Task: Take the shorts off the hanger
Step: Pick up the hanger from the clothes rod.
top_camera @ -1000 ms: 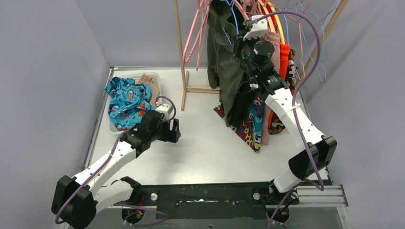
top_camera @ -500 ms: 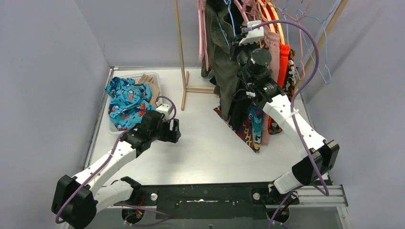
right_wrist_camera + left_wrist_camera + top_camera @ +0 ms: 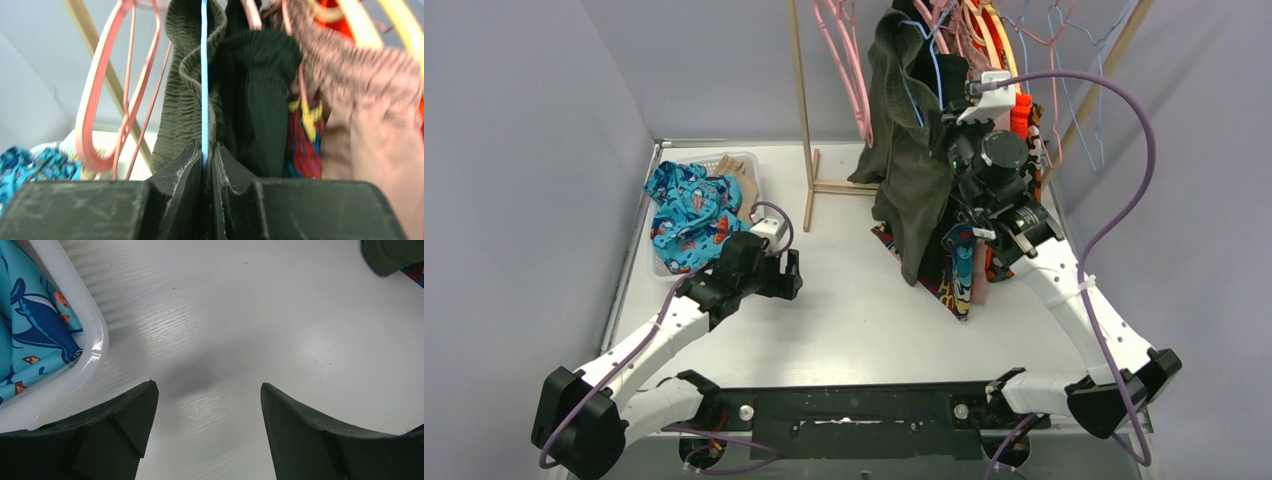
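The olive green shorts (image 3: 906,170) hang on a thin blue hanger (image 3: 935,72) at the left end of the rack. In the right wrist view my right gripper (image 3: 206,152) is shut on the blue hanger wire (image 3: 204,75), with the olive shorts' waistband (image 3: 182,90) folded round it. Black shorts (image 3: 260,90), comic-print shorts (image 3: 305,145) and dusty pink shorts (image 3: 370,115) hang just to the right. Orange shorts (image 3: 1022,115) hang behind. My left gripper (image 3: 790,275) is open and empty, low over the table (image 3: 207,390).
A white basket (image 3: 752,163) at the back left holds the teal shark-print shorts (image 3: 686,215) and tan shorts (image 3: 736,180); its rim (image 3: 95,340) is beside my left fingers. Empty pink hangers (image 3: 100,100) and the wooden rack post (image 3: 802,100) stand left of the olive shorts.
My right arm has swung toward the front with the blue hanger, and the olive shorts have swung with it, away from the pink hangers. The left arm has not moved.
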You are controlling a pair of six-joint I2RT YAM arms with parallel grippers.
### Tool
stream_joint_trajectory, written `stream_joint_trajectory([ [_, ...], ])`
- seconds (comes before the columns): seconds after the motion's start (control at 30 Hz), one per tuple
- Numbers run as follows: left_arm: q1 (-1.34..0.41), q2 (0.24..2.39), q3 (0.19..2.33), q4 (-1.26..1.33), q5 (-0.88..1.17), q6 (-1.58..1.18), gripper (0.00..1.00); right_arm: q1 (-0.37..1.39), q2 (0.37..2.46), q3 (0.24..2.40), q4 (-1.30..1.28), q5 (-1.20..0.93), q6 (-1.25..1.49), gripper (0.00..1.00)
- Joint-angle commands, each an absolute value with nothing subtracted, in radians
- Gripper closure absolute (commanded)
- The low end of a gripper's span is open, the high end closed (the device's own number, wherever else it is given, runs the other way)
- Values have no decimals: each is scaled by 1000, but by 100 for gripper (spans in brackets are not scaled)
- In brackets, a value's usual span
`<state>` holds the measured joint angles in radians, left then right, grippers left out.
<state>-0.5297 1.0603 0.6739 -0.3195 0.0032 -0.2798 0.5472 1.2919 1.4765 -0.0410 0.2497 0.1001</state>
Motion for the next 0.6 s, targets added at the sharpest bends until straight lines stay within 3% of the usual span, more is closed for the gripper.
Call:
stream_joint_trajectory([
  [0.0,-537,1013,700,-299,-40,-283,25,566,1156,1371,-94,185,219,100],
  [0.57,-538,899,693,-324,-224,-324,25,592,655,780,-239,-131,382,100],
])
